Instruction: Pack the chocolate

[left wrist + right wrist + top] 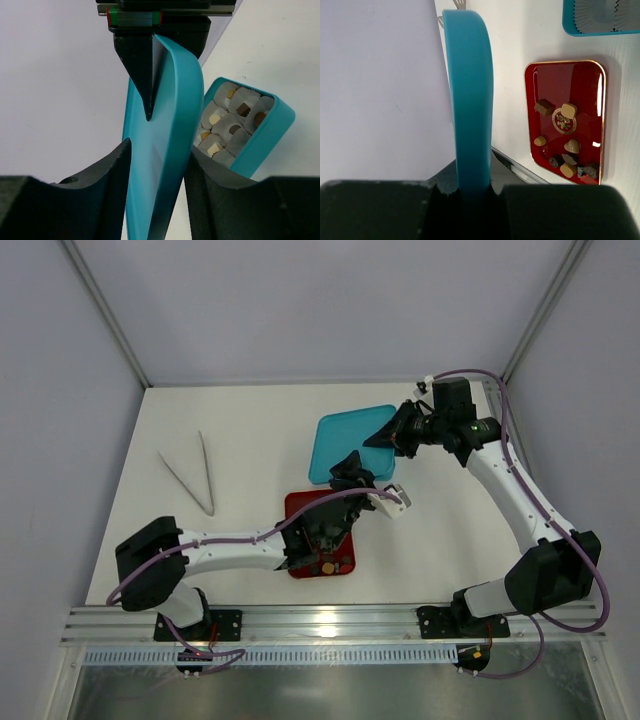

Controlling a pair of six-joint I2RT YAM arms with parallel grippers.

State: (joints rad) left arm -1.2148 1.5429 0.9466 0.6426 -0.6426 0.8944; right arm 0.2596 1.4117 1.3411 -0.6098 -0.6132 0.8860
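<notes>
Several small chocolate pieces (565, 142), brown, tan and dark, lie on the red tray (535, 90), which also shows in the top view (300, 510). More chocolate (243, 110) sits in grey-white paper cups inside an open teal box (265, 135). A teal lid (170, 125) is held up on edge above the table. My right gripper (470, 187) is shut on one edge of it. My left gripper (160, 147) has a finger on each side of the opposite edge, closing on it. In the top view the lid (345, 440) lies between the left gripper (352, 472) and the right gripper (388, 435).
Metal tongs (195, 478) lie on the white table at the left. The teal box's corner (600, 20) lies just beyond the red tray. Grey walls close the back and sides. An aluminium rail (330, 625) runs along the near edge.
</notes>
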